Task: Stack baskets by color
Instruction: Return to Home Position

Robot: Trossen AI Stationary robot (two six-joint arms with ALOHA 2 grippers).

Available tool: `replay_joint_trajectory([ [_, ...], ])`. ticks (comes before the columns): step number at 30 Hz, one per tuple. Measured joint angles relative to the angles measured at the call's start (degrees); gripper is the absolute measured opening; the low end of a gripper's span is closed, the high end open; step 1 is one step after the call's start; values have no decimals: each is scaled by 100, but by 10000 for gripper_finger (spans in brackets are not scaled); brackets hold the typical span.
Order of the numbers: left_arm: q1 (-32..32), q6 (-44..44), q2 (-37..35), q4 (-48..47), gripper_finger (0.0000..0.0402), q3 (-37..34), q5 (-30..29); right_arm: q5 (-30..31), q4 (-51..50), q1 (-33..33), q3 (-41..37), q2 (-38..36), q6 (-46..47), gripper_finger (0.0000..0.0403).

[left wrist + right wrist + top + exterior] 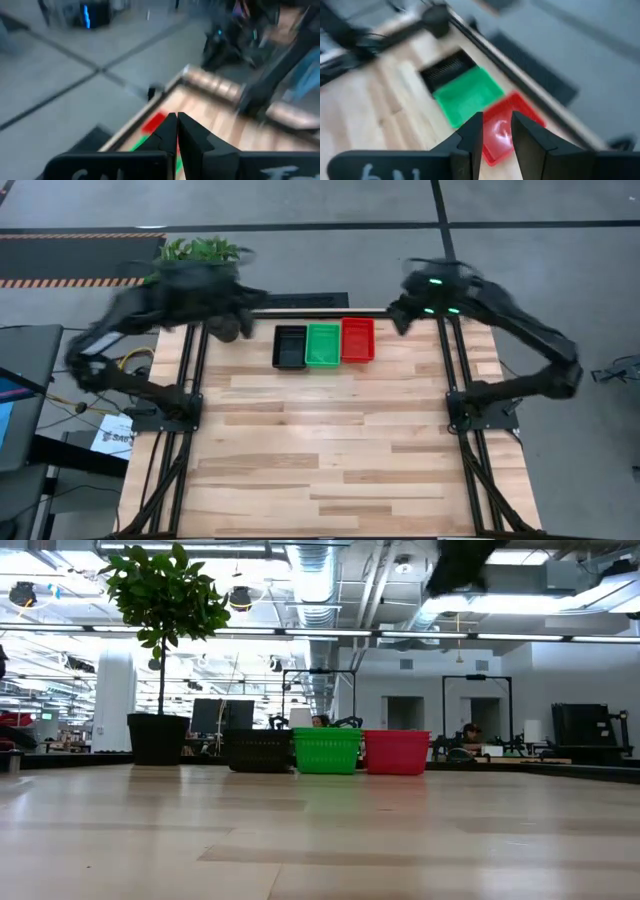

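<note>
Baskets stand in one tight row at the far edge of the table (330,450): the black stack (289,347) on my left, the green stack (322,344) in the middle, the red stack (357,339) on my right. They sit side by side, and each one's long axis runs from far edge to near edge, across the row.

My left gripper (177,116) hangs high off the black end, near the plant (200,252), with its fingers pressed together on nothing. My right gripper (496,117) hovers high off the red end and is the nearer of the two to that stack; its fingers are spread and empty, and the red basket shows through the gap.

The row lies between my two grippers and below them. So I judge the way home is up and outward on each side, with nothing to cross.
</note>
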Motion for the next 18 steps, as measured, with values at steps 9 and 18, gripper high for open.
replay_joint_trajectory([
  [9, -8, -172, -1519, -685, 0, -90, -30, 0, -4, 1052, -292, -2247, -839, 121],
  [18, -6, 982, -2625, -604, 0, -2436, 874, 16, 2478, 1508, -3467, -4663, -21, 123],
])
